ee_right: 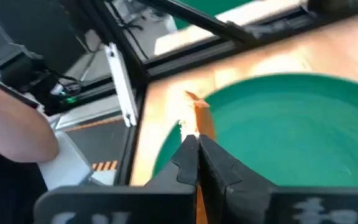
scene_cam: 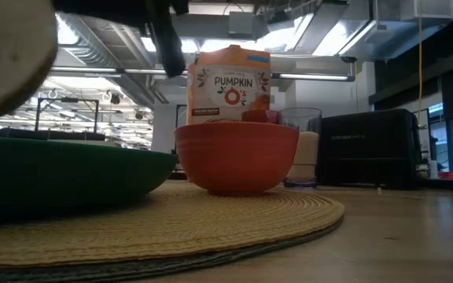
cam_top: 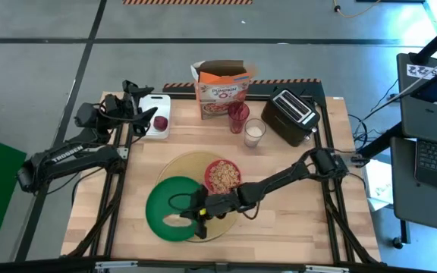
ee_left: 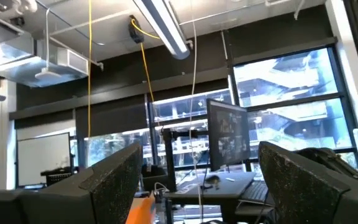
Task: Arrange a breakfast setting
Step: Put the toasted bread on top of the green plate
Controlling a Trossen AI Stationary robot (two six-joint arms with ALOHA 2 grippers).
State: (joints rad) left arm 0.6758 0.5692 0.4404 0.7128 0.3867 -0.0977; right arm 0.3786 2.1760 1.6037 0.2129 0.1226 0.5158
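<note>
On a wooden table (cam_top: 279, 220), a round tan placemat (cam_top: 188, 163) is lying near the middle, serving as the base of the setting. A large green plate (cam_top: 161, 201) is sitting on its near-left part and a red bowl (scene_cam: 236, 157) of cereal on its far-right part. The right gripper (cam_top: 197, 214) is reaching in low over the plate's near-right edge. Its jaws are pressing fully together on something thin and gold-orange – a bread ring seen edge-on – which is sticking out past the fingertips, probably for setting down on the plate. The pale bread ring (cam_top: 175, 221) is showing above the plate's near edge, not yet resting there. The small dark-red fruit (cam_top: 160, 123) is waiting on a white cutting board (cam_top: 158, 102) at the far left. The left gripper (cam_top: 131, 106) is hovering just beside that board, jaws spread wide and gripping nothing – seemingly parked close to the fruit. A cereal box (cam_top: 222, 91), red cup (cam_top: 238, 115), glass of milk (cam_top: 254, 132) and black toaster (cam_top: 294, 115) are lining the far edge.
</note>
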